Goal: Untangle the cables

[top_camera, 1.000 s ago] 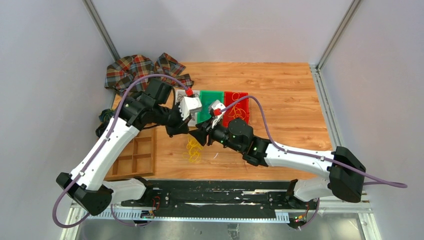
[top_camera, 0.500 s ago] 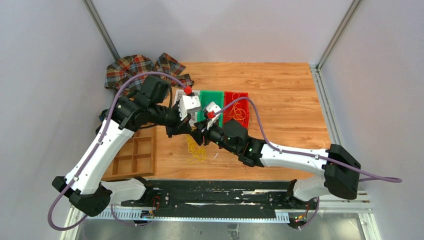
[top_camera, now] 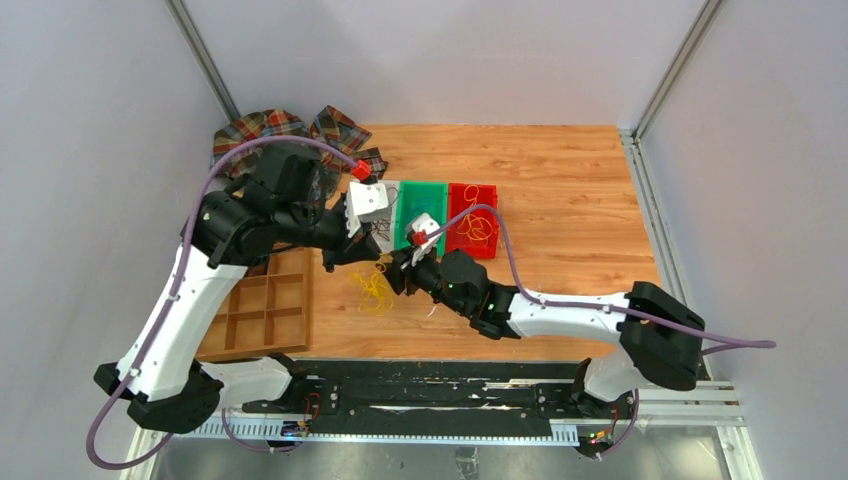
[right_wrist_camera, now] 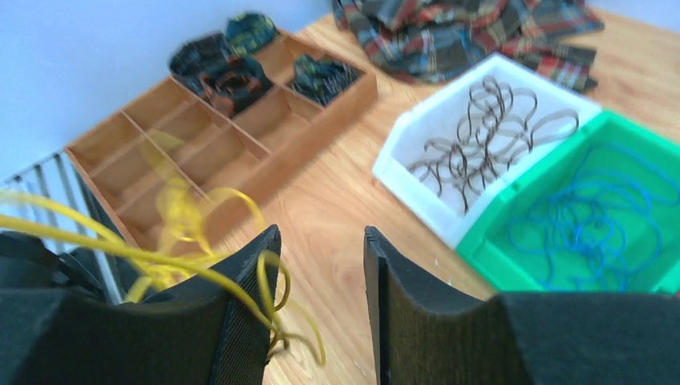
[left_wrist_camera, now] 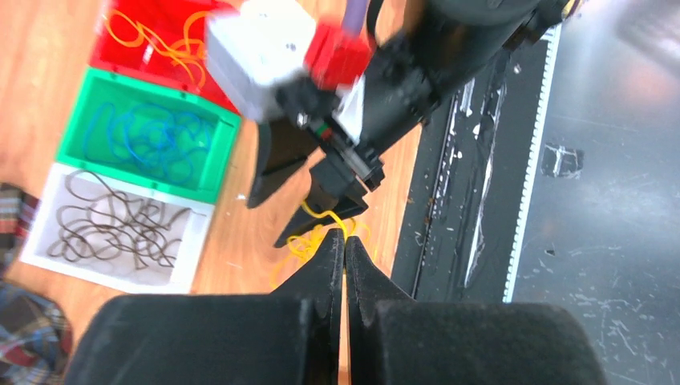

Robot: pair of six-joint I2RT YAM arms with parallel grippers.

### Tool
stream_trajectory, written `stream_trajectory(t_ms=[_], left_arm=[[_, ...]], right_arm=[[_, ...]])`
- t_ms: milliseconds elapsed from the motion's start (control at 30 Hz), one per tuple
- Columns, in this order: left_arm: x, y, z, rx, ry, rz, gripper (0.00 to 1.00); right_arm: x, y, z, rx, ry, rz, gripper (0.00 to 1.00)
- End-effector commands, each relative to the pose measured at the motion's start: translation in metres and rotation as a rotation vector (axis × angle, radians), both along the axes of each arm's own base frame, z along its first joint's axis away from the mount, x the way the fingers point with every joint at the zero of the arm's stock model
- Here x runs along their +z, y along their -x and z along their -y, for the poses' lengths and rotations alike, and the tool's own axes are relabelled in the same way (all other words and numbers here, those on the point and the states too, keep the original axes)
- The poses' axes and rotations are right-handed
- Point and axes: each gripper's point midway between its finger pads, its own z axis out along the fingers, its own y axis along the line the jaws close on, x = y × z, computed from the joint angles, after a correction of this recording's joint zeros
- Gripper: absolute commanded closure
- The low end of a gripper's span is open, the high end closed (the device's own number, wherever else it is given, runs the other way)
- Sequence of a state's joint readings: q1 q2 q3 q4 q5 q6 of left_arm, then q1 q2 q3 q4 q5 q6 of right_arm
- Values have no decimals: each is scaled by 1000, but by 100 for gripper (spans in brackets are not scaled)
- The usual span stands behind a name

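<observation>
A loose bunch of thin yellow cables [top_camera: 375,292] hangs in the air from my two grippers. My left gripper [top_camera: 366,260] is shut, and in the left wrist view its tips [left_wrist_camera: 345,241] pinch a yellow strand [left_wrist_camera: 309,245] that runs up to the right gripper's finger. My right gripper [top_camera: 393,281] is open; in the right wrist view [right_wrist_camera: 321,241] yellow strands [right_wrist_camera: 184,216] hang looped over its left finger [right_wrist_camera: 248,281], with nothing between the jaws. No black or blue-green strands show in the loose bunch.
Three bins stand behind the grippers: white [top_camera: 392,189] with dark strands, green [top_camera: 428,195] with blue ones, red [top_camera: 483,192] with yellow ones. A divided wooden tray [top_camera: 265,310] holding dark coiled bundles [right_wrist_camera: 232,68] sits left. A plaid cloth [top_camera: 285,135] lies back left. A black rail [top_camera: 430,385] runs along the front.
The left gripper has moved up and the right one a little down. The yellow bunch still hangs from them, with strands pulled taut between the grippers.
</observation>
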State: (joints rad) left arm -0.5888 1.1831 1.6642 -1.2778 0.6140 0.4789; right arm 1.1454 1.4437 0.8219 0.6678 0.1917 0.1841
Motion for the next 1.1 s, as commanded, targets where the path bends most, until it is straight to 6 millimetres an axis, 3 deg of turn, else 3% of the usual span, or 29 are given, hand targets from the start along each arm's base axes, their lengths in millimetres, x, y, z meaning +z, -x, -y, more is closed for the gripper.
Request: stream_trajectory(t_ms=[0,433,633,1067], left_arm=[[35,11,0,-27,65,71,99],[94,-3,-15,43,104,308,100],[140,-14,-31,135,126,480,100],[237,-36,-80,418,189,828,100]], right_arm=[[-49,-8,12,-80,53,-61,58],[-123,-16,56,-205,158,-173,62],[-154,-11,77,-246,204,-216,64],[-192,0,102,-279,264,-268,64]])
